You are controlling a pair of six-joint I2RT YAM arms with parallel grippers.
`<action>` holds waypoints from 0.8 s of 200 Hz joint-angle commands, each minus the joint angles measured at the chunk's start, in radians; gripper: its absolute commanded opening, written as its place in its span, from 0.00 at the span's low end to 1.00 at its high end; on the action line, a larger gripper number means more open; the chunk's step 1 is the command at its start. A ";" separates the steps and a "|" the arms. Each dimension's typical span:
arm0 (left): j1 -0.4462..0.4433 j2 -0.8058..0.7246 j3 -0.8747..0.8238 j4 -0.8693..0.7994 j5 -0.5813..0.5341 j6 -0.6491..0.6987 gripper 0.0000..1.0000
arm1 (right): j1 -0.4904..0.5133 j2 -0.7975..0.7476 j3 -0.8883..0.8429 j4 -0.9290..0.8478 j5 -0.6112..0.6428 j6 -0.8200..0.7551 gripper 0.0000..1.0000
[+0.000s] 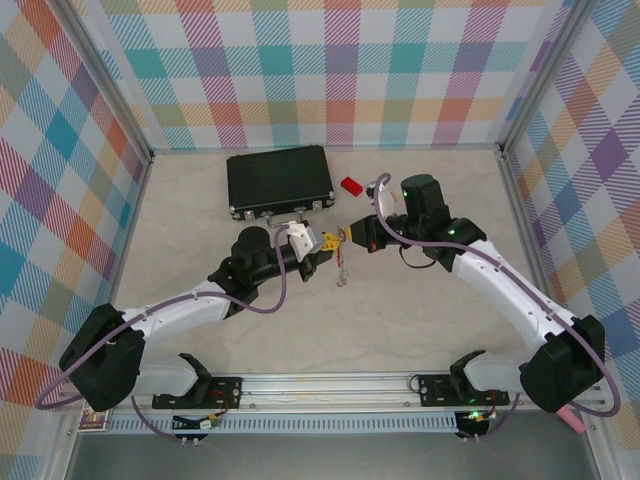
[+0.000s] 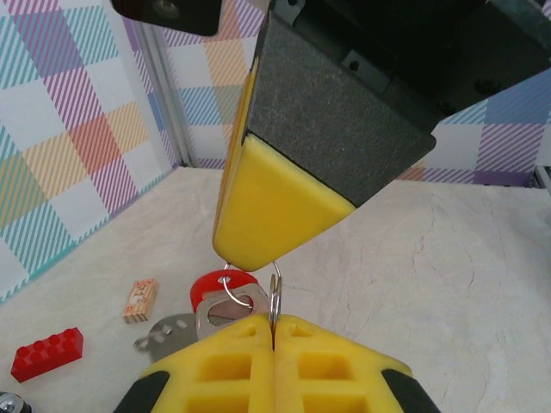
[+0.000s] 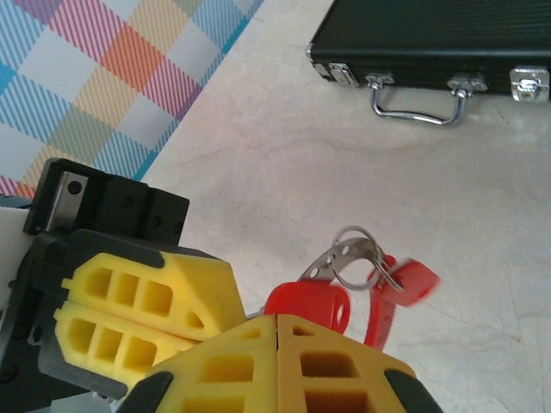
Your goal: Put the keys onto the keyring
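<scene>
Both arms meet nose to nose over the middle of the table [image 1: 430, 330], just in front of the black case [image 1: 279, 180]. The left gripper [image 1: 322, 241] points right and the right gripper [image 1: 352, 236] points left, their yellow tips almost touching. From the left wrist, the left fingers [image 2: 215, 374] are pressed flat together, and the thin silver keyring [image 2: 275, 297] stands on edge in the seam between them, so that gripper is clamped on the ring. Directly above, the right arm's yellow pad comes down onto the ring. From the right wrist, the right gripper's fingers [image 3: 336, 370] are also closed tight, with the ring pinched right at their tips and a red key head just beyond. Beyond it, the rest of the keys [image 3: 405, 282] hang in a loose cluster of red heads, silver blades and a small wire loop, held clear of the table between the two tools. From overhead, the bunch dangles just below the point where the grippers meet. A red block [image 1: 351, 185] lies by the case's right end, and a small wooden block [image 2: 139, 299] rests on the table nearby.
</scene>
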 commanded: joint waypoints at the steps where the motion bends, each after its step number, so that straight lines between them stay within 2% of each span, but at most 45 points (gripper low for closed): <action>1: -0.002 -0.042 -0.024 0.149 -0.001 -0.052 0.00 | -0.014 0.000 -0.023 0.022 0.040 0.049 0.00; 42: -0.002 -0.046 -0.054 0.176 -0.013 -0.061 0.00 | -0.021 0.010 -0.030 0.031 0.037 0.087 0.00; 83: -0.003 -0.025 -0.056 0.173 0.006 -0.086 0.00 | -0.021 0.004 -0.028 0.051 -0.017 0.065 0.00; 91: -0.002 -0.020 -0.060 0.178 0.006 -0.093 0.11 | -0.021 0.003 -0.023 0.046 -0.017 0.055 0.00; 107: -0.003 -0.018 -0.062 0.172 0.009 -0.096 0.15 | -0.021 0.007 -0.010 0.024 -0.019 0.028 0.00; 133: -0.002 -0.034 -0.041 0.099 0.004 -0.078 0.28 | -0.020 0.011 0.011 -0.020 0.000 -0.012 0.00; 160: 0.000 -0.048 -0.022 0.030 -0.002 -0.051 0.29 | -0.018 0.014 0.027 -0.054 0.023 -0.048 0.00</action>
